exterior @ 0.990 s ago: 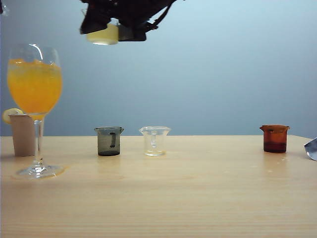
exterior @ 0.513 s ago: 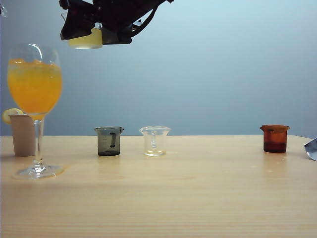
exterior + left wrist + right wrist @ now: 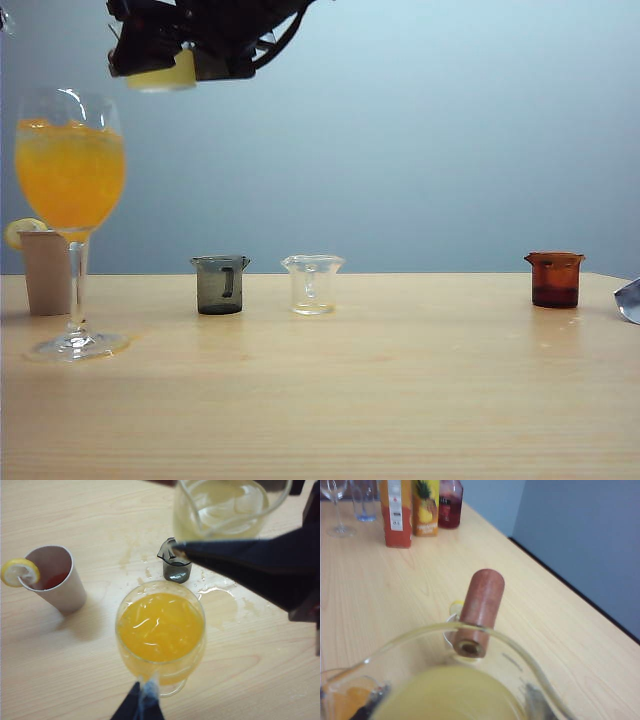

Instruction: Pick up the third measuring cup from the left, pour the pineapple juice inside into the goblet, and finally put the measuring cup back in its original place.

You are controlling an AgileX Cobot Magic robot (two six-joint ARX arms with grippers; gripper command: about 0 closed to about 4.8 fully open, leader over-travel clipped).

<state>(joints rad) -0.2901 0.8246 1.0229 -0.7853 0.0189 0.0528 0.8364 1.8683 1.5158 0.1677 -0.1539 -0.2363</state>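
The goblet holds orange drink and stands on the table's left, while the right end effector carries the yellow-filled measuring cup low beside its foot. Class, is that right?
Not quite. The exterior view shows the right end effector carrying the measuring cup high above the goblet, near its rim, not beside its foot. The rest holds.

The right hand [image 3: 160,55] hangs high up, just above and right of the goblet [image 3: 70,165], clamped around the third measuring cup [image 3: 160,78]. The left hand [image 3: 142,705] sits high up, left of the goblet; can't tell its grip.

We read no legible text. The juice carton [image 3: 426,507] shows a pineapple picture; the red carton [image 3: 396,511] carries a white label, print too blurred.
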